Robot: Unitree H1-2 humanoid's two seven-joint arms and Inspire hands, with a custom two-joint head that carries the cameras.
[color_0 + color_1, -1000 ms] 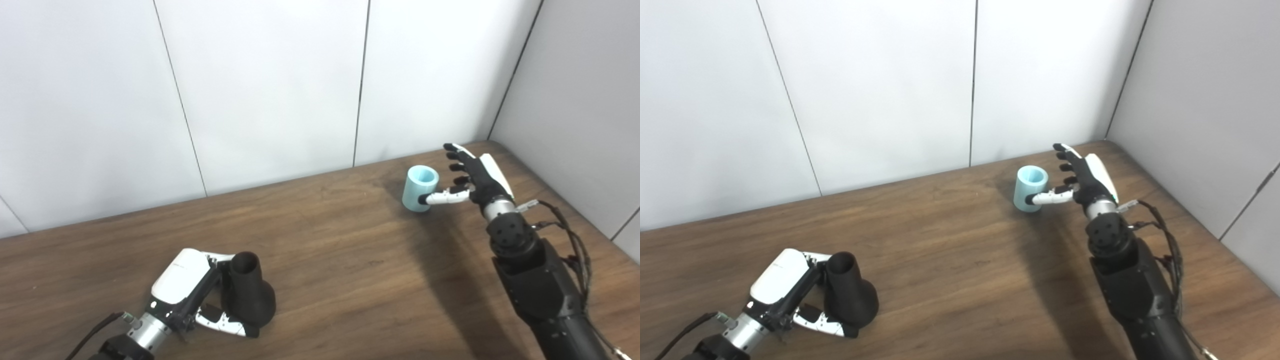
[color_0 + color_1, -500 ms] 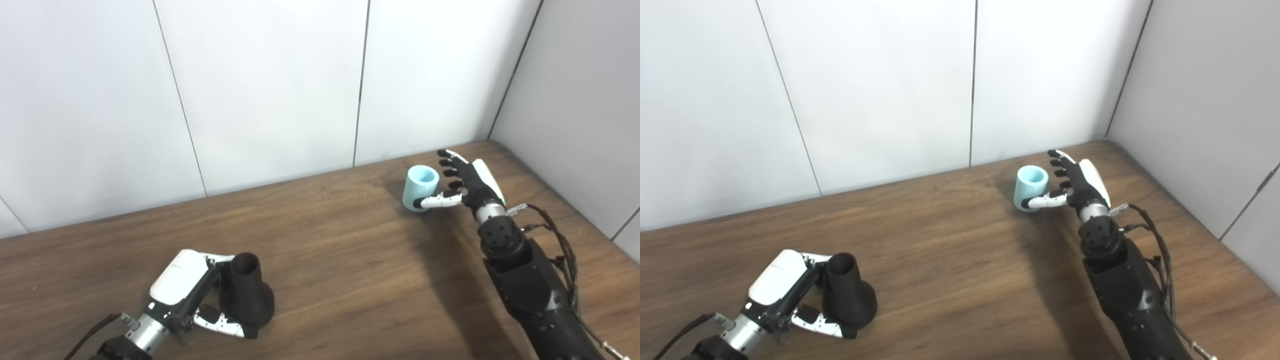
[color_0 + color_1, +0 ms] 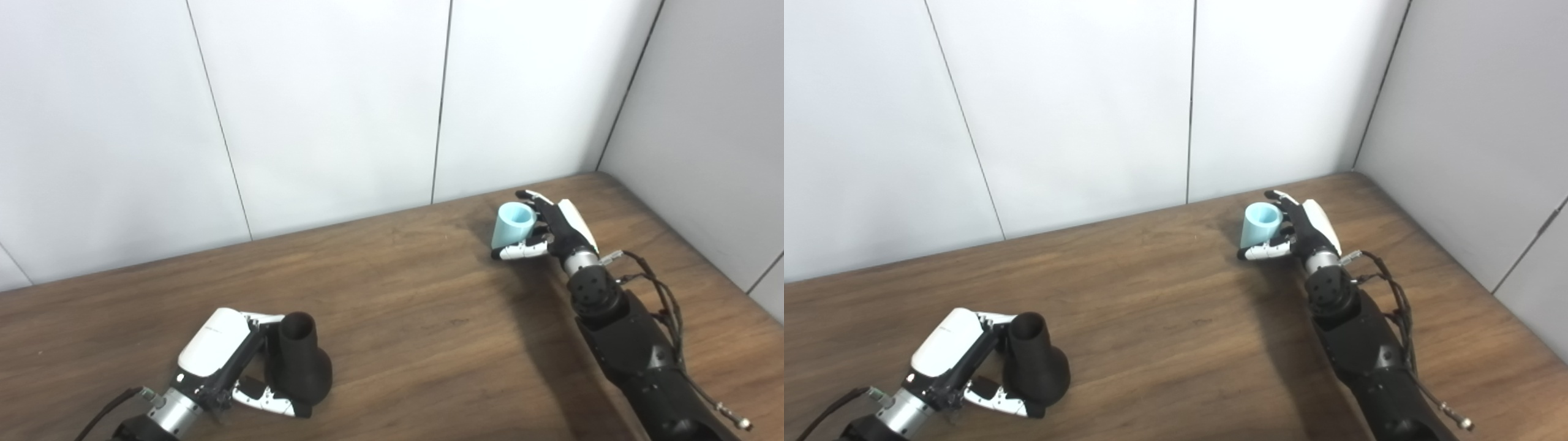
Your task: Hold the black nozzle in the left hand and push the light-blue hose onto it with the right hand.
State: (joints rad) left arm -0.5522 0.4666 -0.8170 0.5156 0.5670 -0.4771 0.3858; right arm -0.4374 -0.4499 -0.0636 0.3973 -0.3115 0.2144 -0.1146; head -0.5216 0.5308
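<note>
Left hand wraps black nozzle, lower left, nozzle upright on bench. Right hand curls around blue hose, right of middle, hose tilted.

Looks like a robot test room or lab. Plain white wall panels with thin seams on two sides, meeting in a corner. Just one brown wooden table pushed up against them. Black robot arm with loose wires.
</note>
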